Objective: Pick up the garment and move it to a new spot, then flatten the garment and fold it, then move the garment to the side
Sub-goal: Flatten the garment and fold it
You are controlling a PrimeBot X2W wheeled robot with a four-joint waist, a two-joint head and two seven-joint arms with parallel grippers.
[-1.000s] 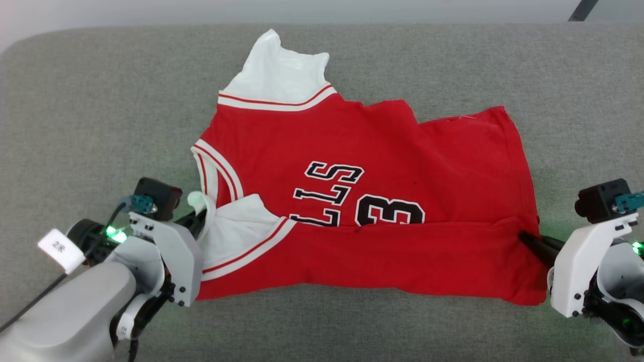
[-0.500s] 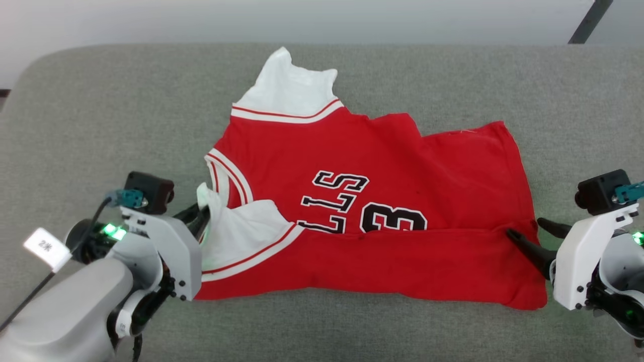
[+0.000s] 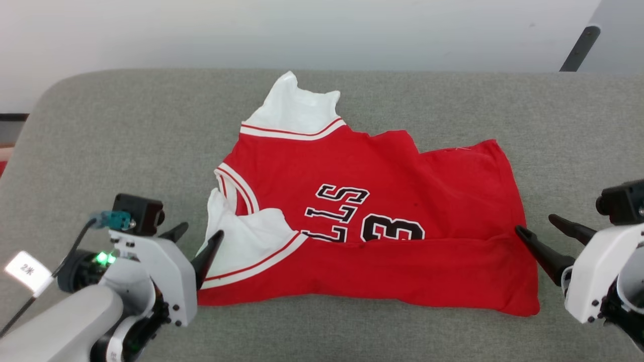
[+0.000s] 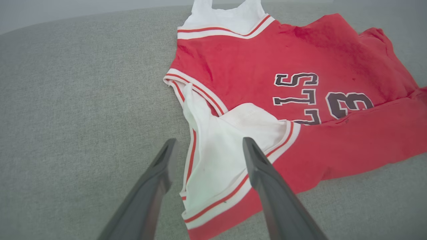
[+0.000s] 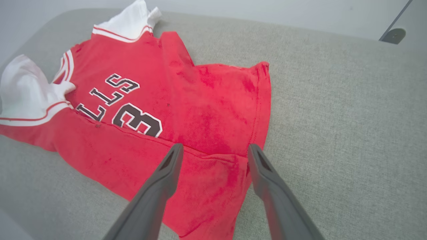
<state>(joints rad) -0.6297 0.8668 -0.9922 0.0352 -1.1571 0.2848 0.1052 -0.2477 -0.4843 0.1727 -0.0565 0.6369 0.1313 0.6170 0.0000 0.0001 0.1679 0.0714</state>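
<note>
Across the middle of the grey padded surface lies the garment, collar to the left and hem to the right. Its near edge is doubled over, so the fold line cuts through the lettering.

Watch out now: nothing pins that near flap, and soft jersey could creep open. The near white sleeve sits rumpled at the left end, and I'd say it would make a lump in any further fold. Both sets of tips are well above the cloth, but a careless move down could snag an edge and drag the fold askew.

The left gripper has its fingers spread wide, straddling that sleeve's edge from above and gripping nothing; it is clear of the cloth. The right gripper is equally wide apart and empty, its inner tip well above the right-hand hem by the fold line.
</note>
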